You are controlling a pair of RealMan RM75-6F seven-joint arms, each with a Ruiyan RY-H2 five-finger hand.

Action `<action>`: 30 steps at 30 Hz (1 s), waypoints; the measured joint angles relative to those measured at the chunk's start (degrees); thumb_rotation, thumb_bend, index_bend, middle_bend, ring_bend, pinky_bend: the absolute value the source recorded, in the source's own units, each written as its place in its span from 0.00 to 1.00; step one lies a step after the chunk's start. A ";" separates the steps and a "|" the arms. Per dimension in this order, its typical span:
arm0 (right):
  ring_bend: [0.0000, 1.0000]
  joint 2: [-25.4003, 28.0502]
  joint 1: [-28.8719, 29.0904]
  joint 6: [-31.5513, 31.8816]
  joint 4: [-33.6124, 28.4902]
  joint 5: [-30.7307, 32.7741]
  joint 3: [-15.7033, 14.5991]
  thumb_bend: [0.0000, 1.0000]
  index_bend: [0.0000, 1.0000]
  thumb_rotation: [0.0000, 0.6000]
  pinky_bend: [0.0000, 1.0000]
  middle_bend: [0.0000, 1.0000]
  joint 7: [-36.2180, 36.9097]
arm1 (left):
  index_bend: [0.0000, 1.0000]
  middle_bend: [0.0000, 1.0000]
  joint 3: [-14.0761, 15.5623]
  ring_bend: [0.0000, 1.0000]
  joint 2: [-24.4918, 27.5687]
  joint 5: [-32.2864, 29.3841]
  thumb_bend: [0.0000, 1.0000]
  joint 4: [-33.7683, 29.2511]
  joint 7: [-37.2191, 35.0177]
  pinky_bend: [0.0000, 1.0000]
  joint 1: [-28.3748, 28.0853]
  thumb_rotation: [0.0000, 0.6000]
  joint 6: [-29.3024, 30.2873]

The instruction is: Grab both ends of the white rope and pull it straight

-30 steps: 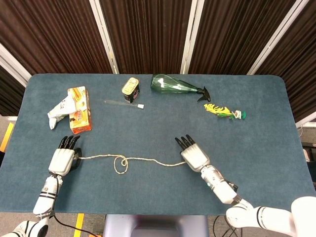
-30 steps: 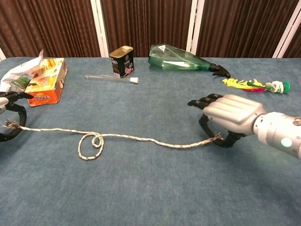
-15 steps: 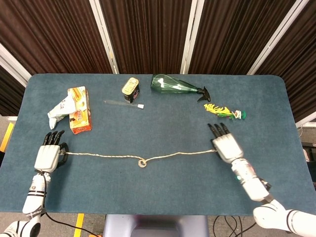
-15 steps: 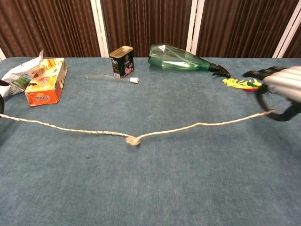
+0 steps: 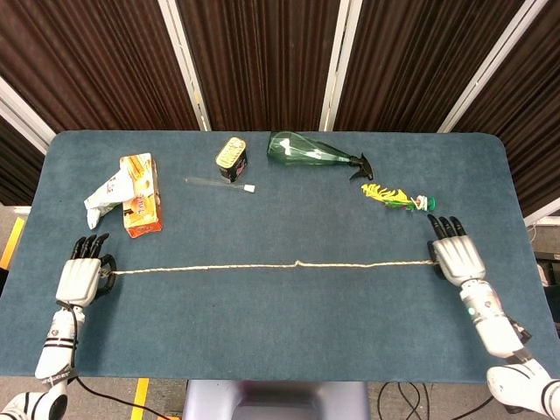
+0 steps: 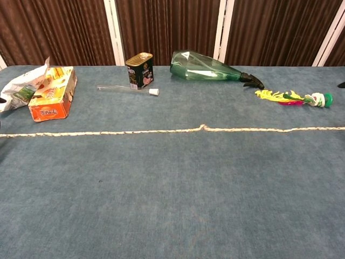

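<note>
table [image 5: 262,341]: blue cloth top | on it: white rope [image 5: 262,266] stretched across, orange box [image 5: 141,194], crumpled packet [image 5: 105,198], tin can [image 5: 231,157], green spray bottle [image 5: 311,151], clear tube [image 5: 219,183], feathered toy [image 5: 398,199]

Orange box [image 5: 141,194], tin [image 5: 231,156], green bottle [image 5: 308,150] — perhaps a feathered toy [image 5: 398,198].

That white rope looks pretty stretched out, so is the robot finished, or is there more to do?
Nearly finished. The white rope runs almost straight across the table. The left hand and right hand each hold an end. Left over: a small kink at the middle, which may be a tightened knot.
</note>
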 measured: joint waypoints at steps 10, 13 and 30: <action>0.00 -1.55 -1.31 -1.27 4.92 -0.43 -0.42 0.53 0.75 1.00 0.00 0.00 3.29 | 0.62 0.08 0.42 0.00 -0.73 0.14 0.45 0.82 -0.02 0.03 -0.42 1.00 -1.27; 0.00 -2.23 -1.53 -1.62 6.23 -0.65 -0.52 0.53 0.75 1.00 0.00 0.00 4.23 | 0.61 0.08 0.57 0.00 -1.37 0.13 0.45 1.45 -0.07 0.03 -0.66 1.00 -1.95; 0.00 -6.58 -2.25 -5.66 12.01 -0.45 -0.83 0.50 0.36 1.00 0.00 0.00 4.98 | 0.08 0.03 2.30 0.00 -4.34 1.13 0.45 5.37 -1.21 0.03 -1.38 1.00 -4.94</action>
